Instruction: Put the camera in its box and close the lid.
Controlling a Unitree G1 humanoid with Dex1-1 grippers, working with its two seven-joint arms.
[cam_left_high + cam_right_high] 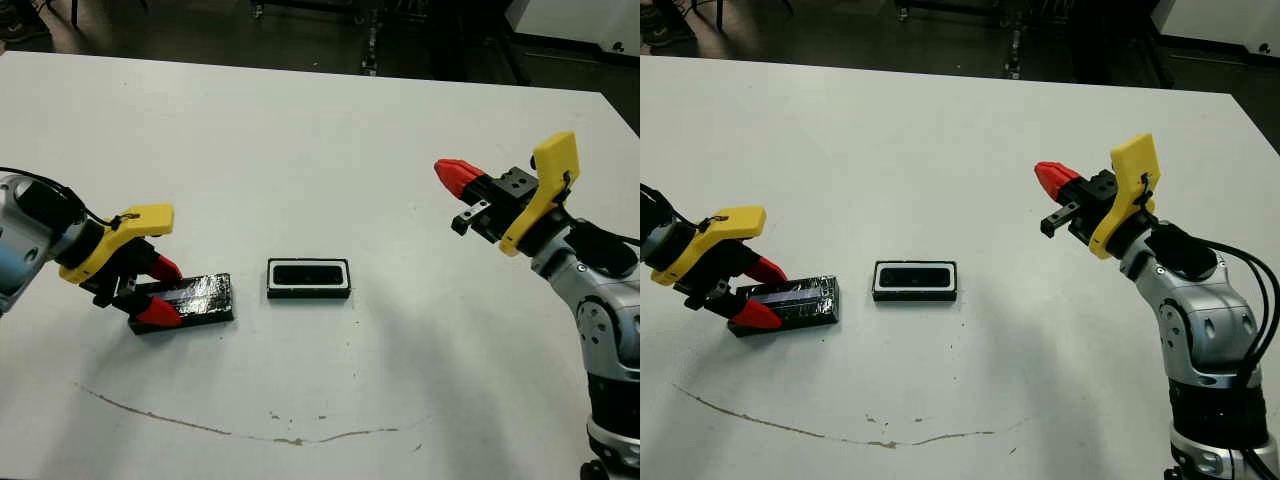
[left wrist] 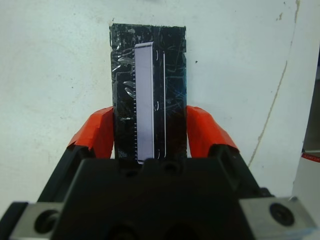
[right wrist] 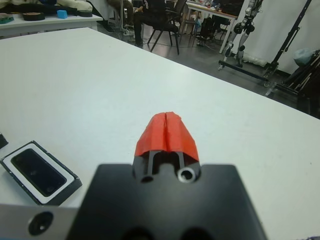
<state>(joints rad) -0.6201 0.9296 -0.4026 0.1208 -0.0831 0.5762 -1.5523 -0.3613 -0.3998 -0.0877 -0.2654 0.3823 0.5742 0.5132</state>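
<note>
The flat, glossy black rectangular lid (image 1: 185, 299), crinkly and reflective with a pale grey strip along it, lies on the white desk (image 1: 300, 130) at the robot's left. The left end effector (image 1: 158, 290) has its 2 red fingertips (image 2: 100, 132) set against the lid's 2 long sides at its near end, so it grips the lid, which appears to rest flat on the desk. The lid's long axis runs along the fingers, pointing from the left end effector toward the box.

The small black-walled rectangular box (image 1: 309, 278), with white lining and rounded corners, sits mid-desk just beside the lid's far end, a narrow gap between them. A dark shape fills its cavity, probably the slim black camera (image 1: 309, 275) already seated, though no screen can be made out.

The right end effector (image 1: 459, 177) hovers well apart on the right, raised, its red tips pressed together and empty.

The coming move turns on this: the box lies directly rightward of the left end effector, long axis roughly in line with the lid's, and the left arm is clearly nearer. Lifting and carrying the lid over should need little rotation.
</note>
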